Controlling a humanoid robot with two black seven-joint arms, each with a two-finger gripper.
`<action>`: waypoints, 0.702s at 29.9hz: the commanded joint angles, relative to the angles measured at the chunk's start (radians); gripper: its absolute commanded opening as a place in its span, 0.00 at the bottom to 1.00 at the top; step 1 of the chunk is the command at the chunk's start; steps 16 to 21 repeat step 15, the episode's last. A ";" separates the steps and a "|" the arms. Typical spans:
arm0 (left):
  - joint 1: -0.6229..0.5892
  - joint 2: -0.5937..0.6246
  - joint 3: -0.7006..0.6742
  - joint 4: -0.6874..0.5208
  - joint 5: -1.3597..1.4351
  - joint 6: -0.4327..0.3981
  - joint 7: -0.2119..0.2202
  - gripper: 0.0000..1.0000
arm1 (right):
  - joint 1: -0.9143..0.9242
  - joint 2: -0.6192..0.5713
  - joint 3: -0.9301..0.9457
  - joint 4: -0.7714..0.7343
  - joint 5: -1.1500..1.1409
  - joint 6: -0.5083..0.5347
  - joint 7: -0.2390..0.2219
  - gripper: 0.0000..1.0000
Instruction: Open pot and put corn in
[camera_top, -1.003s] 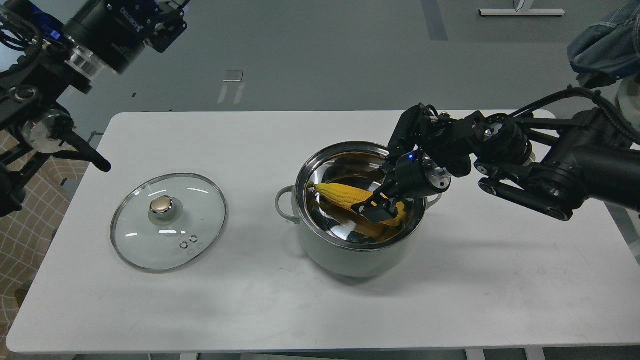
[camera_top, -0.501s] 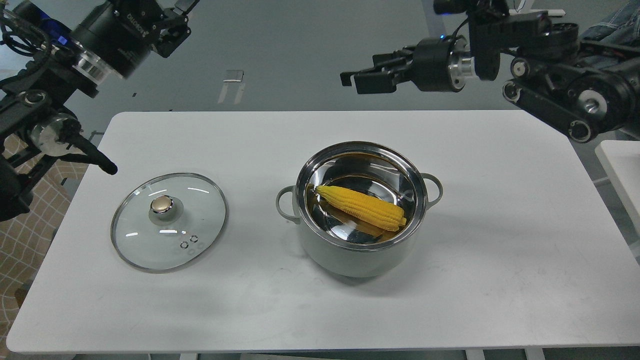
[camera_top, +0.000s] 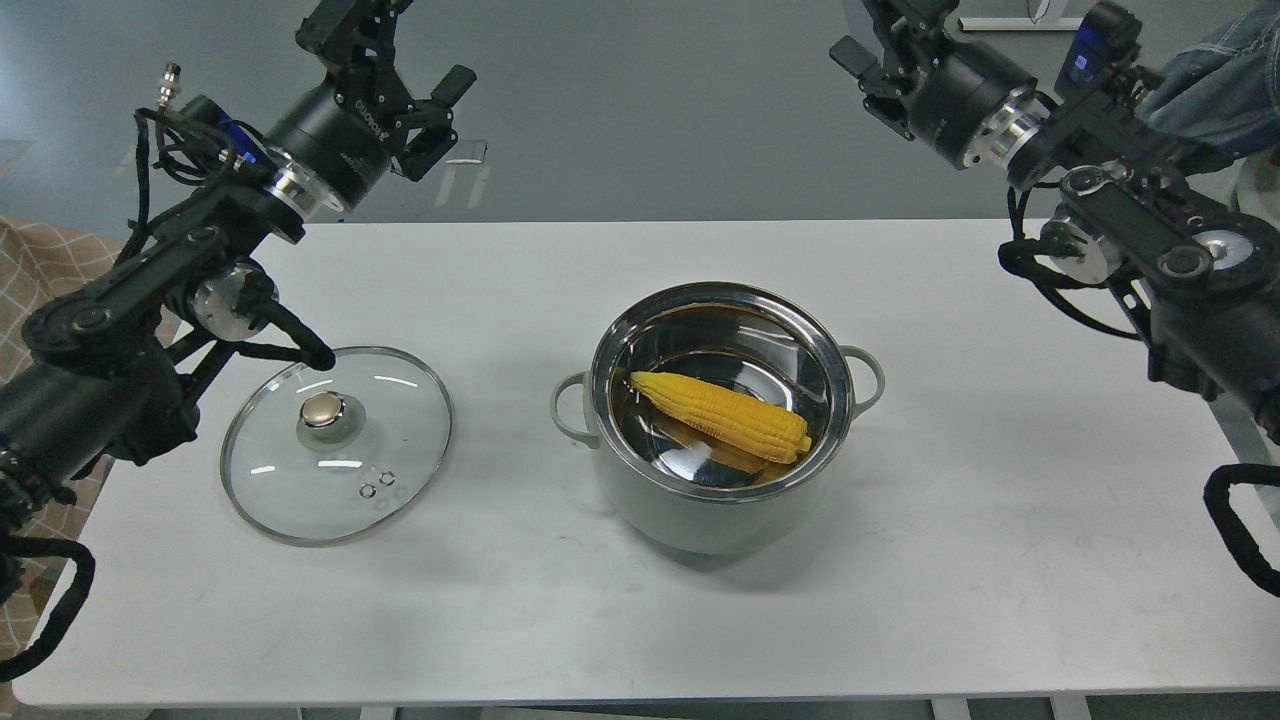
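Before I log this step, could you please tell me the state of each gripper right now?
Left gripper: raised above the table's far edge, holding nothing, fingers apart, open.
Right gripper: raised, holding nothing, open.

We see a pot (camera_top: 700, 500) with a matt, pale grey-green outer wall and a mirror-bright steel interior and rim that throw back the yellow of the corn (camera_top: 722, 416), its surface bumpy with rows of kernels. Beside it, the lid (camera_top: 337, 443) is clear glass, edged in a shiny metal band and topped by a polished brass-coloured knob (camera_top: 323, 410). The table (camera_top: 1000, 540) looks smooth, white and matt. Our arms are matt black with bare polished-metal rings at the wrists.
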 joint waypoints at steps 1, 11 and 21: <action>0.009 -0.045 0.000 0.054 -0.002 -0.041 0.000 0.98 | -0.072 0.045 0.081 -0.035 0.039 0.042 0.000 1.00; 0.024 -0.128 0.000 0.158 -0.001 -0.065 -0.001 0.98 | -0.118 0.109 0.192 -0.080 0.056 0.076 0.000 1.00; 0.032 -0.153 -0.003 0.158 -0.001 -0.065 -0.003 0.98 | -0.121 0.109 0.219 -0.081 0.056 0.073 0.000 1.00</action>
